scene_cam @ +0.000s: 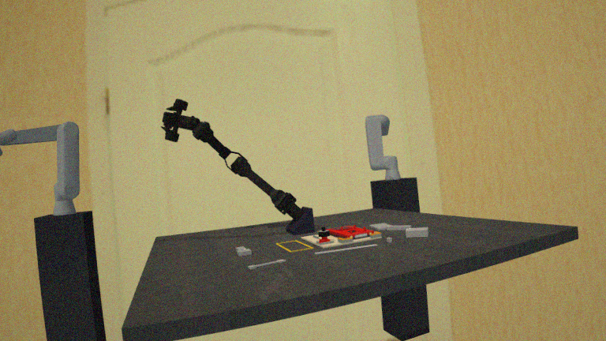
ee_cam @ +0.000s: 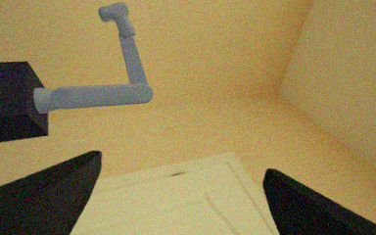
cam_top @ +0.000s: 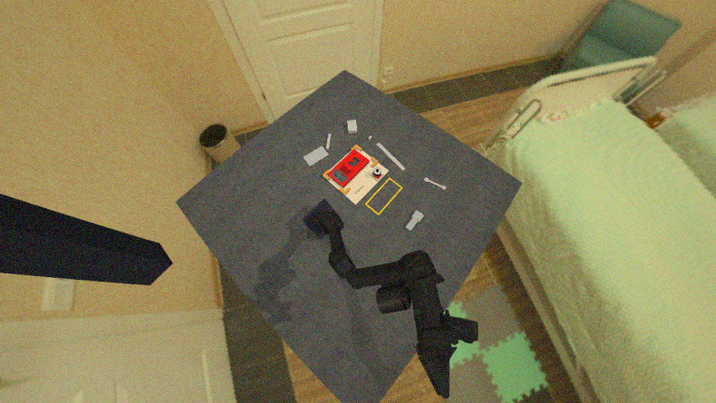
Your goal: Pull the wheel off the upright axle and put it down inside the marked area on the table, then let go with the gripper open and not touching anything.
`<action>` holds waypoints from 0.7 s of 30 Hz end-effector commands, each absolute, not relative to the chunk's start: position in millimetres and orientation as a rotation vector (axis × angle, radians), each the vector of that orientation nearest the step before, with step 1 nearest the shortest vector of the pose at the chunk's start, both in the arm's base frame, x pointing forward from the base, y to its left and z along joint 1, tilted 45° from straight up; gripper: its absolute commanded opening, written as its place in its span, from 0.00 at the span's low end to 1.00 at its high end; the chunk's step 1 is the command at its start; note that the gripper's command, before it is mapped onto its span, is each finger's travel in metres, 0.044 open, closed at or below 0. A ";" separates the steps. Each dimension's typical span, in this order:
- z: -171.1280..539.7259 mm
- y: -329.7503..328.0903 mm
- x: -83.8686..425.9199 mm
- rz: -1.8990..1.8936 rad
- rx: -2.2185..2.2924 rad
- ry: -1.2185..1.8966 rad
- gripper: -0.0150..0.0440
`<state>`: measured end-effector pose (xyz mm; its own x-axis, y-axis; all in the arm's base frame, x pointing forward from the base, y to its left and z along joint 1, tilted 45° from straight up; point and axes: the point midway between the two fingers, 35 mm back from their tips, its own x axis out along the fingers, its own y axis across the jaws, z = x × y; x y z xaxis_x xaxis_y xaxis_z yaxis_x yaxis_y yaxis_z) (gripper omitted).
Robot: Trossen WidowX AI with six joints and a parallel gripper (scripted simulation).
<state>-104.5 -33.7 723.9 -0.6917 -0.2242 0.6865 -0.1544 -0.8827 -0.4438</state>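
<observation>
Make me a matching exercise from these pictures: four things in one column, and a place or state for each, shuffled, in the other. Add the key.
Things
1. small black wheel on its red upright axle
2. yellow-outlined rectangular marked area
3. black parallel-jaw gripper
4. red flat plate

Places or states
A. raised high in the air, far from the board, open and holding nothing
B. lying on the beige board, framed by orange corner pieces
C. on the grey table top beside the board, nothing inside it
D. standing at the board's corner nearest the yellow outline

Pairs: 1-D, 2-C, 3-A, 4-B
</observation>
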 end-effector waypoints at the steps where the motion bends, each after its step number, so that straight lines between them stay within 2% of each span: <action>1: 724.6 -34.3 -102.3 -2.748 -1.226 0.753 0.89; 4: 732.5 -41.7 -71.6 -2.672 -1.359 0.809 0.76; 10: 747.9 -52.3 -7.6 -2.505 -1.664 0.987 0.76; 21: 747.0 -57.0 76.5 -2.280 -1.963 1.055 0.76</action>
